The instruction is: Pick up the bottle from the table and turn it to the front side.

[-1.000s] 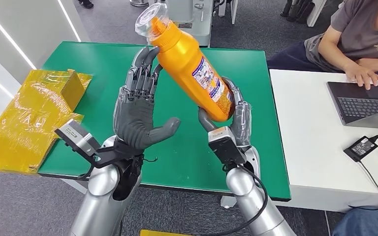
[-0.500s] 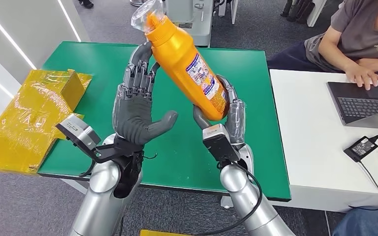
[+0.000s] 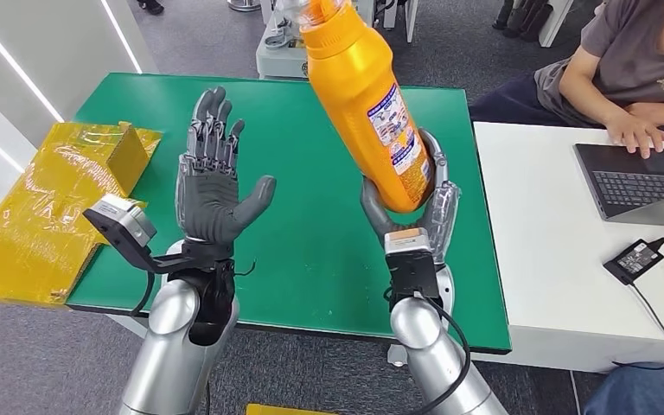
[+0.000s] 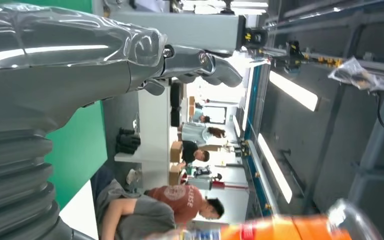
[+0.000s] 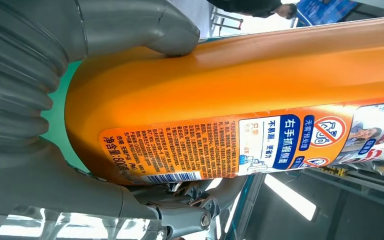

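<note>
Orange bottle (image 3: 370, 104) in my right hand (image 3: 411, 212), gripped at its base, held above the green table's (image 3: 311, 251) right half. Near-upright, neck tilted slightly toward my left. Printed label faces my right; clear wrap on cap.

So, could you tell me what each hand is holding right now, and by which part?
The right hand grips the orange bottle around its lower end, near the base. The left hand holds nothing, fingers apart.

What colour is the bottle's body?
Orange; the bottle shows best in the head view.
</note>
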